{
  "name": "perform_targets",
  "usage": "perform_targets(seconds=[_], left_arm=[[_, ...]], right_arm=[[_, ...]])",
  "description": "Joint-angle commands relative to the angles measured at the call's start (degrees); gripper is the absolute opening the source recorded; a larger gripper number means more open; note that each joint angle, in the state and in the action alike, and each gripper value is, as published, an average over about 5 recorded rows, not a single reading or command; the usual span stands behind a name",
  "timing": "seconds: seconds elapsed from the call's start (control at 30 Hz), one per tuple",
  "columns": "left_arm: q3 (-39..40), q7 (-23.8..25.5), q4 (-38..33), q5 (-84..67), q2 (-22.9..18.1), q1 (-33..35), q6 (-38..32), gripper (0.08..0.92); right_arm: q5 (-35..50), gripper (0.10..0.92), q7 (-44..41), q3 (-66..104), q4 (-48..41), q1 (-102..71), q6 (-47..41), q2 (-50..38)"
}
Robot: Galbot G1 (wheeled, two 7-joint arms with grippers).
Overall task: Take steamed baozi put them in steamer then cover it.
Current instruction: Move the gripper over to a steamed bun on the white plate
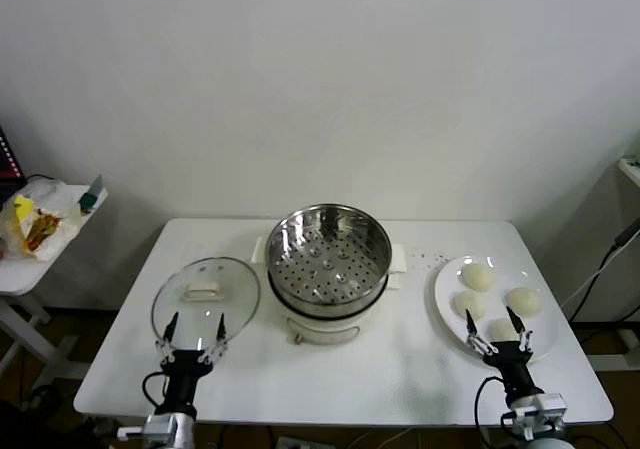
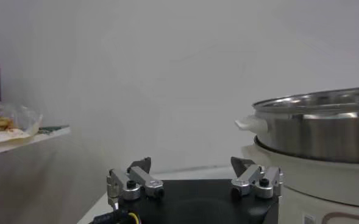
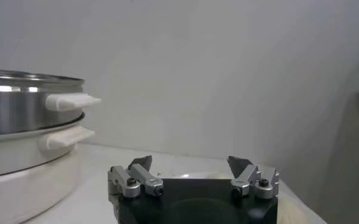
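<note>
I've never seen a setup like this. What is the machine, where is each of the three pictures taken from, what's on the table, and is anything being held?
This is a two-armed robot at a white table. The head view looks down from its head; the other two come from cameras on its wrists. At the near edge, the left tool and right tool both stand open and hold nothing. Mid-table sits a shiny round steel steamer basket on a white cooker base. A clear glass lid with a cream handle lies flat on the robot's left. On its right, a flat white plate carries the cream-white round buns.
</note>
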Motion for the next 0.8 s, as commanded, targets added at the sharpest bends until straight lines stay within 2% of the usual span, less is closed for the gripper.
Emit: perform_targets(seconds=[0.03, 0.23, 0.43, 0.63, 0.8], left_arm=[[-0.01, 0.72, -0.30, 0.02, 0.46, -0.18, -0.38, 0.823], [-0.16, 1.00, 0.29, -0.05, 1.52, -0.98, -0.49, 0.823], [0.03, 1.32, 0.19, -0.13, 2.22, -1.14, -0.70, 0.823], [0.41, 1.42, 0.73, -0.09, 2.76, -1.08, -1.02, 0.823], [0.36, 1.33, 1.16, -0.07, 2.76, -1.50, -0.95, 0.823]], right_arm=[[-4.80, 0.823, -7.18, 1.05, 1.24, 4.38, -11.19, -9.62], [-8.06, 0.823, -24.23, -1.49, -2.84, 9.36, -20.35, -30.53], [-13.83, 0.823, -39.09, -8.45, -12.94, 18.64, -18.77, -47.00], [-20.77, 0.823, -50.75, -28.20, -23.80, 42.15, -10.29, -52.78], [-25.93, 0.823, -57.65, -50.57, -31.17, 67.21, -6.69, -48.02]])
